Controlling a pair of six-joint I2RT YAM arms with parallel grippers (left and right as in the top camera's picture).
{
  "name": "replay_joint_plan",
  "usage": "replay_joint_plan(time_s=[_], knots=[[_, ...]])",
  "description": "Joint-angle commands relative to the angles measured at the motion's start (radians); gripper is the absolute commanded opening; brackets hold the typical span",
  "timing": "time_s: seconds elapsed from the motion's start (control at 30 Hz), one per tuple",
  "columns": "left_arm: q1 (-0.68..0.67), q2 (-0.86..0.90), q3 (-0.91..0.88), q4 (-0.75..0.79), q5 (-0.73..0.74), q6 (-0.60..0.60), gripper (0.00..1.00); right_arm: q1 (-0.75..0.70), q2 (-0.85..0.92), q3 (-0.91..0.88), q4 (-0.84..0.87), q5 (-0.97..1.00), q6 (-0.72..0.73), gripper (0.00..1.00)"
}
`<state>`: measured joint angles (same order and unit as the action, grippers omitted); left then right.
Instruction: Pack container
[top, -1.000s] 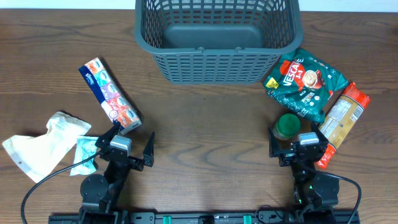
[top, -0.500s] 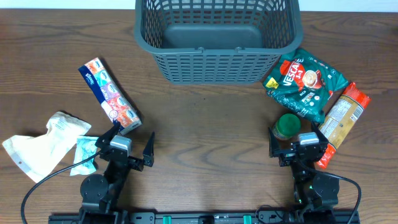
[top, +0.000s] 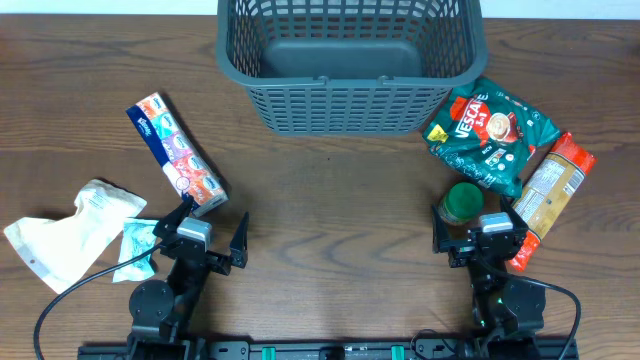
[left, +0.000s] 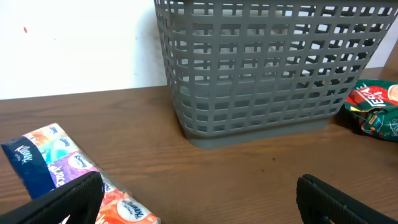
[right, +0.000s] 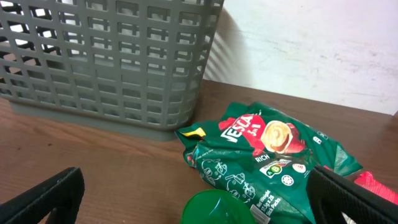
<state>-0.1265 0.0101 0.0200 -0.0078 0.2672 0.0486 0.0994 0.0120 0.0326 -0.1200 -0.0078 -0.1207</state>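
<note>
Left fingers (left: 68, 196) and right fingers (right: 348, 193) are both sitting spread wide at the near edge of the worktop (top: 330, 200), gripping nothing. Container (top: 345, 105) is standing upright at far centre, well apart from both. Tissue pack (top: 177, 155) is lying near the left fingers, and a green-lidded jar (top: 463, 203) is sitting just beside the right fingers, with a Nescafé bag (top: 490, 130) beyond it.

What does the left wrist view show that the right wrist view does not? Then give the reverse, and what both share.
Only the left wrist view shows the colourful tissue pack. Only the right wrist view shows the green jar lid. Both show the container, the green Nescafe bag and the wooden table.
</note>
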Motion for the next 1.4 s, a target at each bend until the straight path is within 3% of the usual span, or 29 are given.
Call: replay_joint_plan(time_s=[0.0, 0.13, 0.23, 0.5, 0.87, 1.13, 1.37], knots=[[-0.005, -0.006, -0.016, -0.036, 0.027, -0.001, 0.99, -0.001, -0.007, -0.004, 0.01, -0.015, 0.055, 0.99], [-0.005, -0.006, -0.016, -0.037, 0.022, -0.061, 0.99, -0.001, 0.002, -0.001, -0.004, -0.016, 0.166, 0.99], [-0.005, 0.002, -0.013, -0.042, -0.044, -0.172, 0.99, -0.001, 0.002, 0.005, -0.004, -0.02, 0.298, 0.99], [-0.005, 0.103, 0.093, -0.075, -0.185, -0.193, 0.99, -0.005, 0.069, 0.159, -0.131, -0.007, 0.262, 0.99], [-0.002, 0.449, 0.415, -0.274, -0.235, -0.192, 0.98, -0.06, 0.646, 0.785, -0.486, -0.008, 0.262, 0.99], [0.032, 0.613, 0.558, -0.385, -0.234, -0.192, 0.99, -0.191, 1.069, 1.369, -0.955, -0.069, 0.261, 0.99], [0.037, 0.628, 0.565, -0.39, -0.234, -0.192, 0.99, -0.198, 1.204, 1.452, -0.998, -0.019, 0.256, 0.99]])
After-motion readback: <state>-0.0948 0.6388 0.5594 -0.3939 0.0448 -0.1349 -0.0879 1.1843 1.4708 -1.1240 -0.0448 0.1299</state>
